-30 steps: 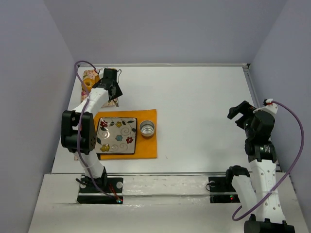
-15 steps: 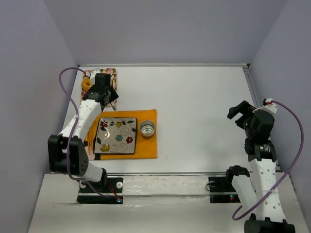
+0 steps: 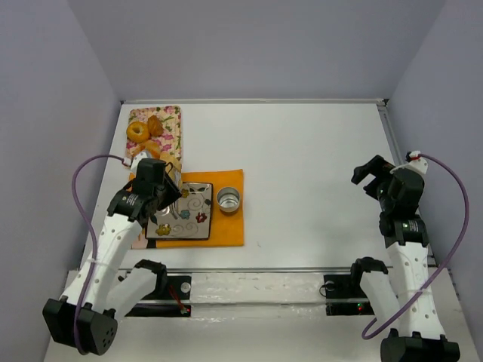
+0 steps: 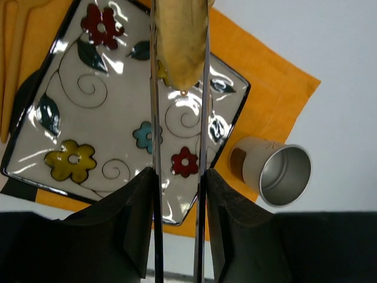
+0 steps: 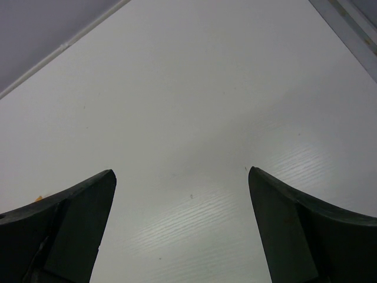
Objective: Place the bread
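Overhead view: the left gripper sits over the upper-left part of the flowered square plate, at lower left of the frame. The plate lies on an orange mat, and a small metal cup stands on the same mat just beside the plate's right edge. From this angle the arm covers most of what the jaws hold.

Left wrist view supplies it. The bread, pale golden with a smooth crust, is clamped between the two thin fingers. Its pointed end aims down the frame over the upper-right part of the plate. Whether that tip touches the glaze or hangs just above it cannot be told from this angle. The cup appears at lower right here, open mouth visible, apart from the bread.

Only the overhead view shows the patterned tray at upper left. It carries a ring doughnut and another brown baked piece, both well apart from the plate.

The right gripper is at the right side of the overhead frame, far from the mat. The right wrist view shows its fingers spread wide with only the bare white table between them.
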You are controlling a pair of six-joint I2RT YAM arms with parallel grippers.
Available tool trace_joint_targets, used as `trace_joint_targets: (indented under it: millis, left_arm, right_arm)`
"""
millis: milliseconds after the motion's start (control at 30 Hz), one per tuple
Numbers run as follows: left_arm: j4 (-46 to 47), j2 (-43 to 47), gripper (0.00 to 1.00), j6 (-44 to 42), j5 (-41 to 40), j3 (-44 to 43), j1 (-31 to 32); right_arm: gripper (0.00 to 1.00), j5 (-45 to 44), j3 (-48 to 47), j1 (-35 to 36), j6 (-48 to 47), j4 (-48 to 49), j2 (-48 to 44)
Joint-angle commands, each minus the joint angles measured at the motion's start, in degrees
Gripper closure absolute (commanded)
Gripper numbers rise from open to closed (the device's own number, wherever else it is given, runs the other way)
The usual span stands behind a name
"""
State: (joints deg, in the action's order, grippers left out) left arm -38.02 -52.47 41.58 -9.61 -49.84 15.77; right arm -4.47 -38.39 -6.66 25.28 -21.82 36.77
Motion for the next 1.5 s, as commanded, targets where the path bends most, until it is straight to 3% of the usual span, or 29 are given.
trace_joint_targets:
  millis: [0,233,467,633,667,833,900,1100,1300,1467]
  left_arm:
    - [-8.28,3.59,0.65,2.53,6.09,2.47,1.19]
    - [-13.39,7.91,0.65,2.54,11.54,7.22,1.72]
    - [-22.26,11.59,0.62,4.38,10.57,3.18,2.86]
    - [-25.61,11.86,0.49,3.68,11.27,3.53,2.86]
    - [-25.87,11.78,0.42,3.33,11.36,3.53,2.86]
    - [-27.11,11.95,0.25,1.84,13.37,2.65,2.86]
    - [-27.11,11.95,0.22,1.22,14.09,2.04,2.86]
    - [-27.11,12.13,0.23,1.13,13.56,-1.3,2.86]
    - [-27.19,10.81,0.43,0.17,10.22,-10.51,2.86]
    - [-27.19,8.35,0.43,-1.33,6.79,-19.3,2.86]
  right_arm:
    - [0.0,0.34,0.34,0.33,-0.49,3.28,-0.91]
    - [0.0,0.25,0.51,0.33,-0.49,3.63,-0.74]
    - [0.0,0.6,0.6,0.33,-0.49,3.89,-0.39]
    - [0.0,0.51,0.69,0.33,-0.58,4.07,-0.65]
    - [0.0,0.51,0.69,0.33,-0.67,4.07,-0.48]
    - [0.0,-0.01,0.77,0.33,-0.84,4.07,-0.74]
    - [0.0,-0.01,0.77,0.33,-0.93,4.07,-1.0]
    - [0.0,0.16,0.77,0.33,-0.93,4.07,-1.0]
    - [0.0,0.16,0.77,0.33,-0.67,4.07,-0.39]
    - [0.0,-0.1,0.69,0.33,-0.76,4.07,-0.39]
